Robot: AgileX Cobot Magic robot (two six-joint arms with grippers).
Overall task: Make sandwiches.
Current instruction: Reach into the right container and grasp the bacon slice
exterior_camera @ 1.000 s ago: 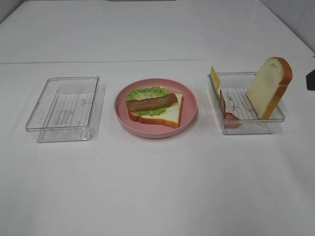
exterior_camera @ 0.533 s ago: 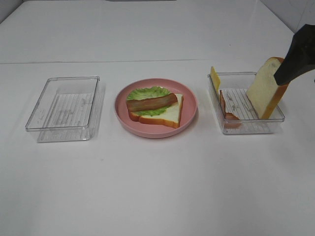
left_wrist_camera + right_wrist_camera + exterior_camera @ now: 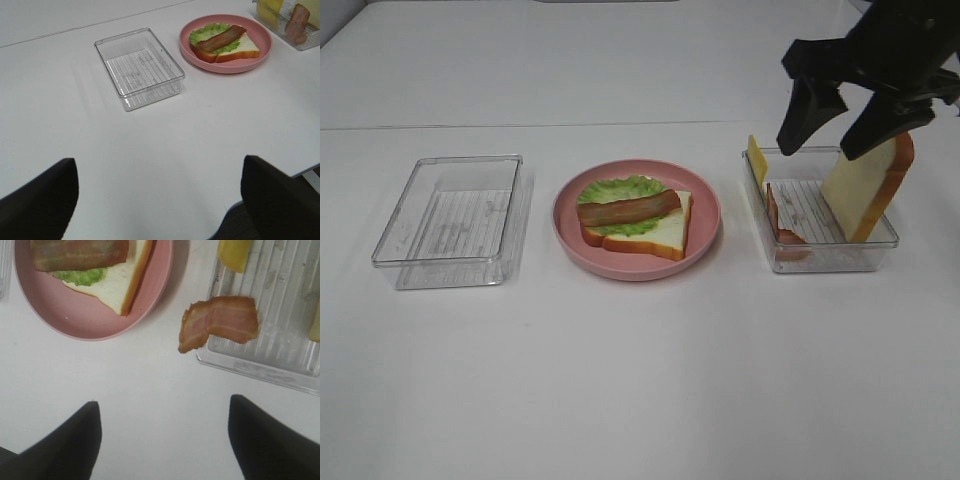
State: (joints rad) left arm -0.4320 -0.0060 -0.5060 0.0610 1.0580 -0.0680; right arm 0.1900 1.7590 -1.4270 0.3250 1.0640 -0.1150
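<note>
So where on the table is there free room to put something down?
The widest bare patch is the front of the table, before both trays and the pink plate. The empty left tray is free too. Gaps beside the plate are narrow. The right tray is crowded: bread slice, bacon, cheese, with the right fingers above.

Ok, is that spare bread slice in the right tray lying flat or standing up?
Standing on edge, tilted. The bread slice has its lower edge in the tray and its top well above the rim.
</note>
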